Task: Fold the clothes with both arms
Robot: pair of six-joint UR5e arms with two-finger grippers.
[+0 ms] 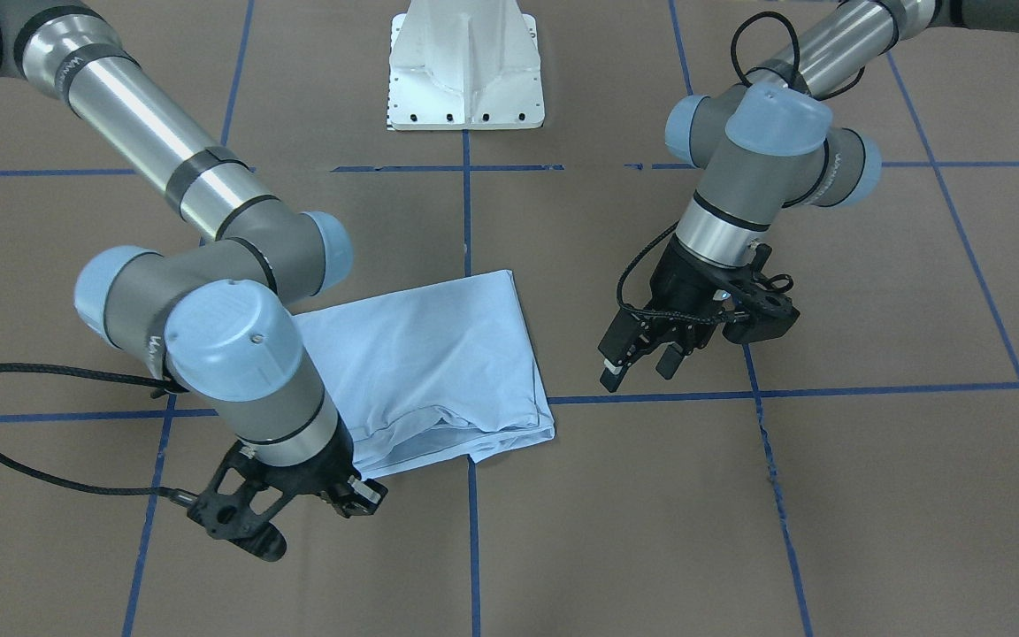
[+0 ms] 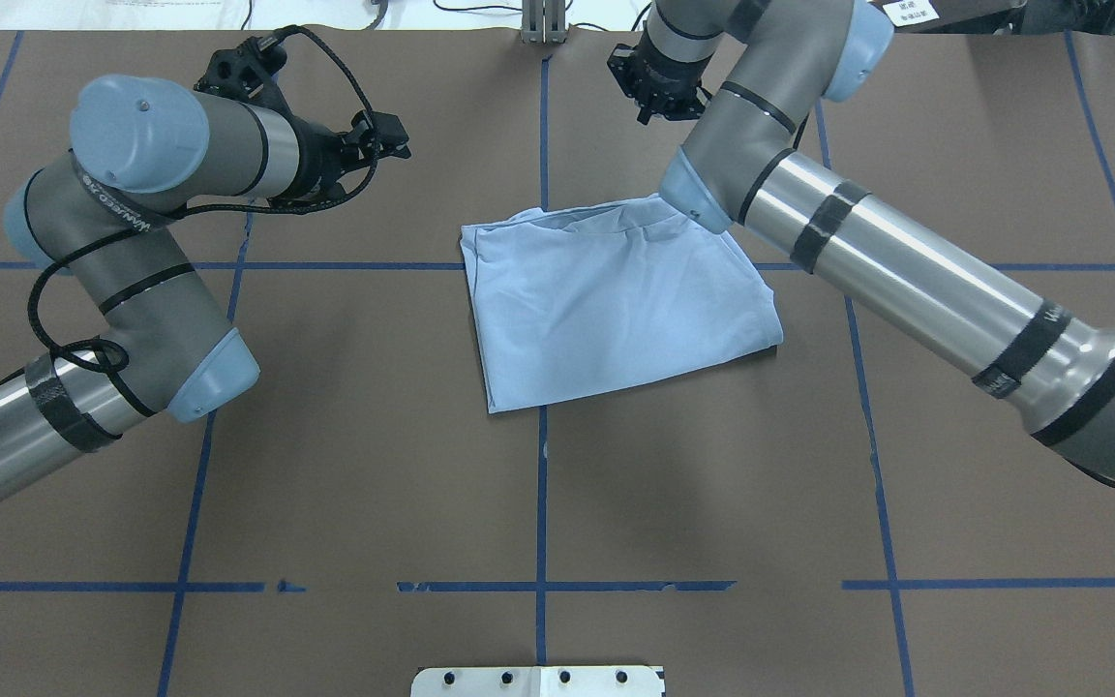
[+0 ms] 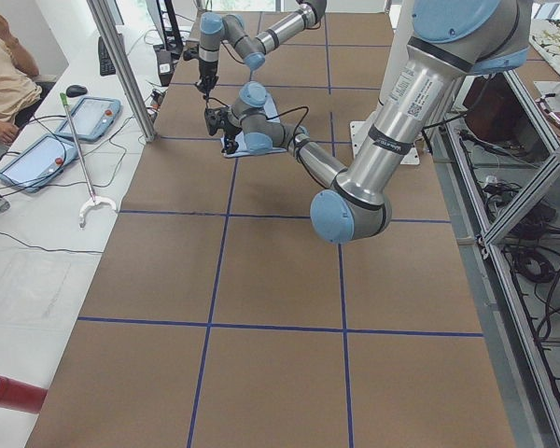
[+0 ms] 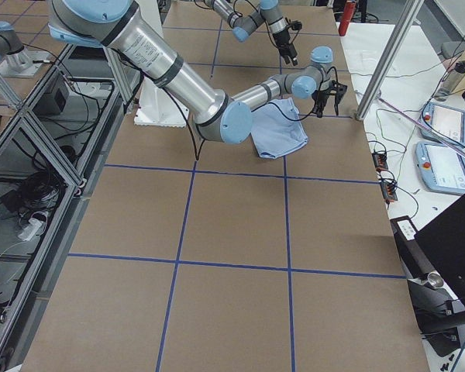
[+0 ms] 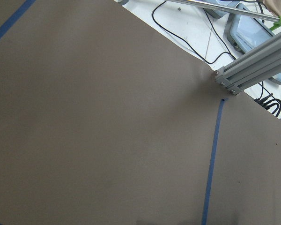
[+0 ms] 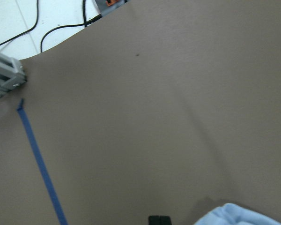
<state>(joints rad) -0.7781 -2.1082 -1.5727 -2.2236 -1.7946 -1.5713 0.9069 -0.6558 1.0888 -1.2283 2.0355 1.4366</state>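
Observation:
The clothes are one light blue T-shirt [image 1: 439, 354], folded into a rough rectangle in the middle of the brown table [image 2: 606, 310], with bunched folds along its far edge. No print or collar shows. My left gripper [image 1: 638, 370] hangs open above bare table beside the shirt, holding nothing [image 2: 393, 136]. My right gripper [image 1: 363, 497] is just past the shirt's far edge [image 2: 652, 97]. The right wrist view shows its fingertips [image 6: 159, 220] pressed together, shut and empty, with a shirt corner [image 6: 239, 215] beside them.
Blue tape lines [image 2: 540, 484] divide the table into squares. The white pedestal base [image 1: 465, 71] stands at the robot's side. An aluminium post [image 5: 234, 77] rises at the far table edge. Beyond it a side table carries tablets [image 3: 93, 117] and cables, with a person seated there.

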